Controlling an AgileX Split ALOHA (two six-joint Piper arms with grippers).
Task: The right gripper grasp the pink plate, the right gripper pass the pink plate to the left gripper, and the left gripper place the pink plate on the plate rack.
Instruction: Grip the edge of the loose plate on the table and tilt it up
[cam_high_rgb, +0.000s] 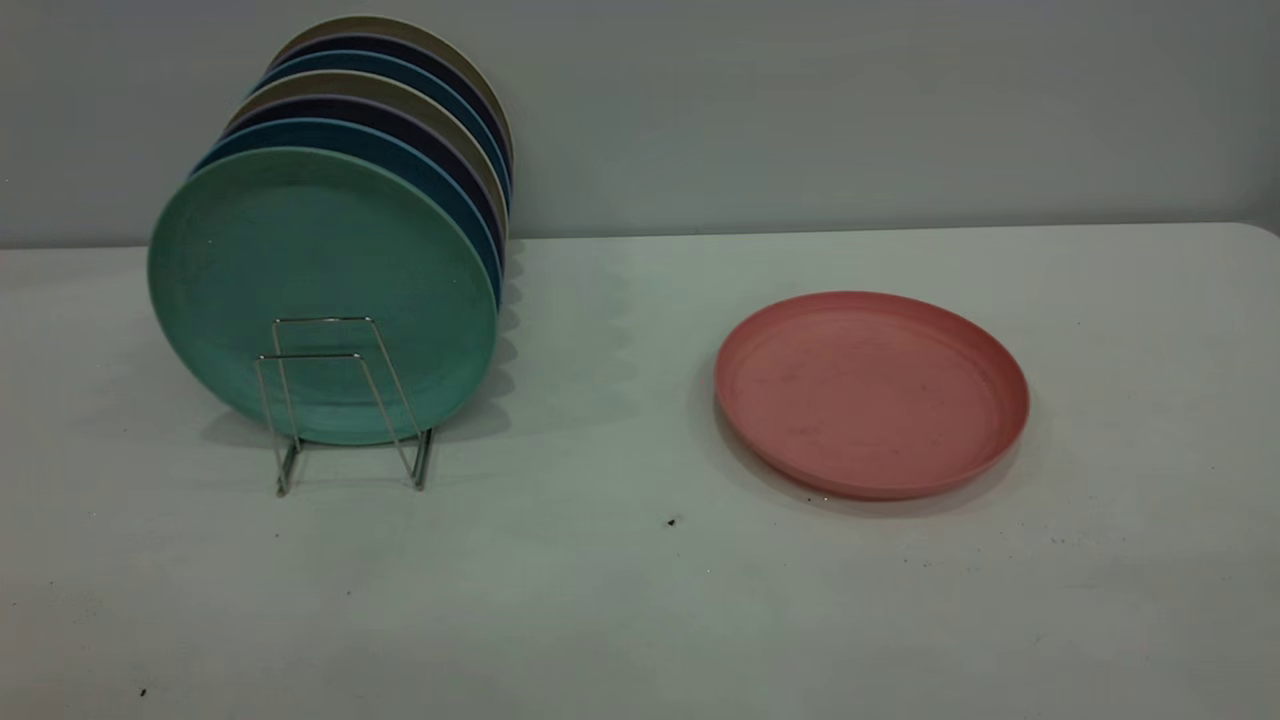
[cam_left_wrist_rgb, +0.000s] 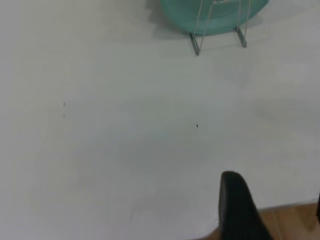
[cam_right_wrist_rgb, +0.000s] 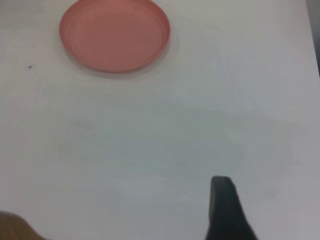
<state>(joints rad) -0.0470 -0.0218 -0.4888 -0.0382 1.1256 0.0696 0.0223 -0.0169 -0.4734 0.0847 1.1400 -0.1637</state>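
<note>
The pink plate (cam_high_rgb: 871, 392) lies flat on the white table, right of centre; it also shows in the right wrist view (cam_right_wrist_rgb: 114, 35). The plate rack (cam_high_rgb: 345, 400) stands at the left, its front wire loops showing. A teal-green plate (cam_high_rgb: 322, 290) stands upright in it, with several more plates behind. Neither gripper shows in the exterior view. In the left wrist view my left gripper (cam_left_wrist_rgb: 275, 200) is over the table's near edge, far from the rack (cam_left_wrist_rgb: 218, 30), jaws apart and empty. Part of my right gripper (cam_right_wrist_rgb: 222, 205) shows over bare table, well short of the pink plate.
The white table (cam_high_rgb: 640, 600) ends at a grey wall behind the rack. Brown floor (cam_left_wrist_rgb: 290, 220) shows past the table's near edge in the left wrist view. A small dark speck (cam_high_rgb: 671, 521) lies on the table between rack and pink plate.
</note>
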